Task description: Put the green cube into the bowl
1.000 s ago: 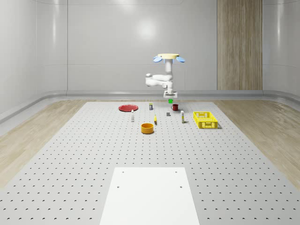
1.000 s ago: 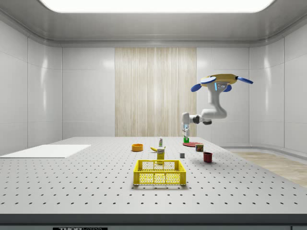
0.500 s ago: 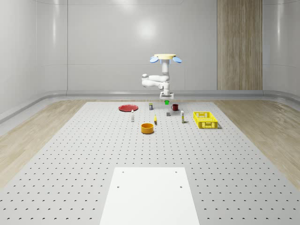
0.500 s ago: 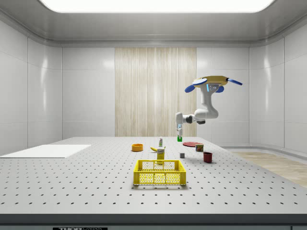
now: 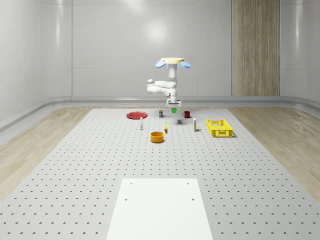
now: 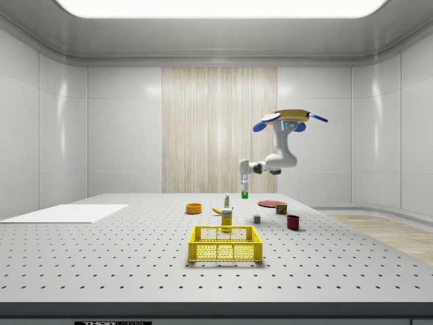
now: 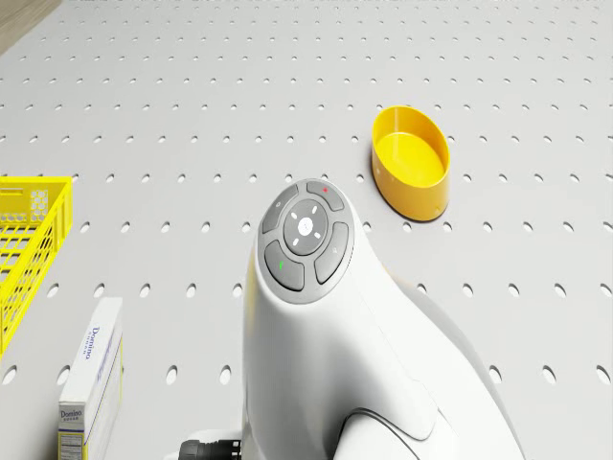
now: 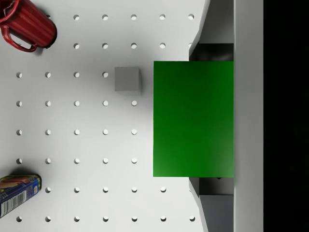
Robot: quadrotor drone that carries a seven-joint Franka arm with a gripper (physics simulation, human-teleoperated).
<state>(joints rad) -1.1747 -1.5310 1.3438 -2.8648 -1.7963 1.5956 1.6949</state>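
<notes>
Now in the carry step: the cube (image 8: pixel 193 118) is clamped in the end effector (image 8: pixel 211 118), fingers (image 8: pixel 212 52) pressed to two opposite faces, and it hangs in the air off the counter (image 5: pixel 100 165). The drone (image 5: pixel 172 61) hovers above the far cluster of items; in the whole-scene view the cube (image 5: pixel 174 110) sits just under the wrist, between the can (image 5: pixel 161 113) and the mug (image 5: pixel 186 114).

Wrist view looks straight down: a small grey block (image 8: pixel 127 79) at abt 9 o'clock of the cube, the mug (image 8: pixel 28 25) at 10 o'clock, the can (image 8: pixel 18 195) at 8 o'clock. So the cube is not yet over the bowl.

The bowl (image 5: pixel 157 136) stands nearer the camera in the whole-scene view, at roughly 7 o'clock from the cube, well apart. In the drone view the bowl (image 7: pixel 410 161) lies at 1 o'clock from the arm (image 7: pixel 316 316).

Next, I judge: bring drone + arm across until the cube is centred over the bowl's mouth, drop lower w/o clipping the rim, then release. The crate (image 5: pixel 219 127) and box (image 7: pixel 91 379) sit off that line, probably no obstacle.
</notes>
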